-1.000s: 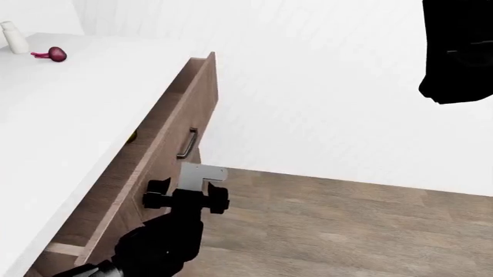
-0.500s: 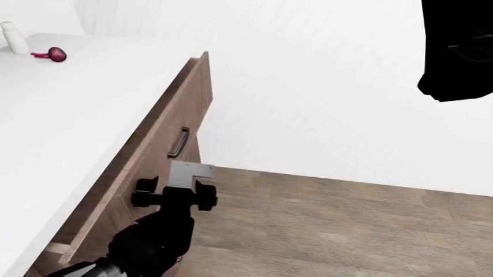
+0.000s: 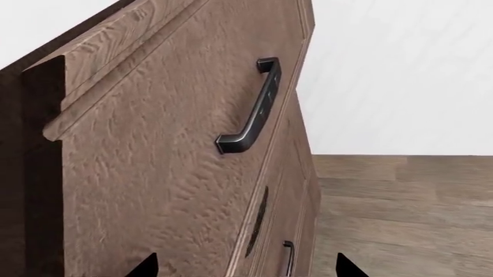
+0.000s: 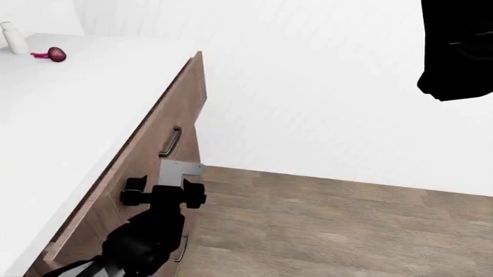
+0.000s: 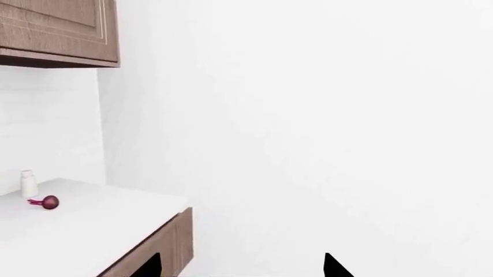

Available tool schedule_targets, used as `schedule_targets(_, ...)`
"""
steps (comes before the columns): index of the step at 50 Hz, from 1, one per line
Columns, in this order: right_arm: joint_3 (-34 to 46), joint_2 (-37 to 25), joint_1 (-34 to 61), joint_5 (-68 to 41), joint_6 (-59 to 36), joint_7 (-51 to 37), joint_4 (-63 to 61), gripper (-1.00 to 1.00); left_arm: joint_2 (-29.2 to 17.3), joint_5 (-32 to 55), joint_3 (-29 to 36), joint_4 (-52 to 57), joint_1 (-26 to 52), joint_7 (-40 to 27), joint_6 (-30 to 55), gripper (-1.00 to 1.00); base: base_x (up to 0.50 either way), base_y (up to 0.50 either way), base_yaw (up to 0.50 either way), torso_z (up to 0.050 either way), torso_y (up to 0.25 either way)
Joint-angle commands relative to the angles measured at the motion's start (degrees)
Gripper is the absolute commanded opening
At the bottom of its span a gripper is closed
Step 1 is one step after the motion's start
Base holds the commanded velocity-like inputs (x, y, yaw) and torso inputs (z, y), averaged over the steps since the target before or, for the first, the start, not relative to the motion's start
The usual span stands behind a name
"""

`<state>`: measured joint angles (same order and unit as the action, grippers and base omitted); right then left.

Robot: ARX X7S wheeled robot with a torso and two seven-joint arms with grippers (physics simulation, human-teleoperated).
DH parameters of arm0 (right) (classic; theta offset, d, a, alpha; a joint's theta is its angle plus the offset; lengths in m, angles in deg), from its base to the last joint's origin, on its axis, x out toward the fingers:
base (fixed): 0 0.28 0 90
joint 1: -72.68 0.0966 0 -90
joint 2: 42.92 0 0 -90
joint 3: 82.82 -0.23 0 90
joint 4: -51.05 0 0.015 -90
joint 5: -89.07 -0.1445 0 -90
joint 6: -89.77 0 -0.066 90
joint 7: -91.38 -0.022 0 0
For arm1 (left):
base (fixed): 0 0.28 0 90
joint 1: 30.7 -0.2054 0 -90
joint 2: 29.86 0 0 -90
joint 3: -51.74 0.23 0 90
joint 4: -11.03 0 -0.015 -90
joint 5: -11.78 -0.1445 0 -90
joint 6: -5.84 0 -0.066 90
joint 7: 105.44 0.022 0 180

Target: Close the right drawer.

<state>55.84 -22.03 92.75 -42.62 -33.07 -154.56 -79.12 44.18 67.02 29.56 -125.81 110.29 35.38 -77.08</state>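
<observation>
The left gripper (image 4: 163, 195) sits in the lower left of the head view, its jaws spread wide with nothing between them, pressed up against the panelled front of the right drawer (image 4: 154, 147). In the left wrist view only the two dark fingertips (image 3: 145, 266) show at the bottom edge, set well apart, with the wood-grain front filling the left of the frame and its small dark bar handle (image 3: 250, 107) sitting upper centre.

Compared with a second ago, the drawer has slid a long way in: its front then stood clear of the white countertop (image 4: 69, 115) edge with the open box showing; now it lies nearly flush under the counter lip, and the gripper has travelled toward the left of the frame with it. Judging by the thin sliver of side panel left in the wrist view, the push is almost finished and only a last bit of travel remains.

The right gripper (image 5: 239, 268) hangs idle at the upper right of the head view, its tips apart and empty. On the counter's far upper left rest a small red object (image 4: 55, 54) and a white bottle (image 4: 13, 37), untouched.
</observation>
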Motion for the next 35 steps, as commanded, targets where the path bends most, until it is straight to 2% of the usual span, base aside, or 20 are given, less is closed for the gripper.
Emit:
schedule_targets(1,-0.1,0.57,0.19,-0.18,-0.03,-0.36,-0.05,1.0,-0.55,1.16,-1.24,-5.16,-0.42,1.01,-1.15,1.0,0.0,0.0,0.0,0.0,0.0)
schedule_targets(19,-0.52,0.83,0.3,-0.43,-0.32,-0.65,-0.01,1.0,1.26,-1.43,-0.18,-13.14,0.97,1.52,-2.07,1.0,0.0,0.0,0.0,0.0,0.0)
schedule_targets(35,-1.09,1.4,1.24,-1.33,-0.77,-1.26,0.41,1.0,6.53,-4.44,0.8,-27.56,2.24,4.75,-4.14,1.0,0.0,0.0,0.0,0.0,0.0)
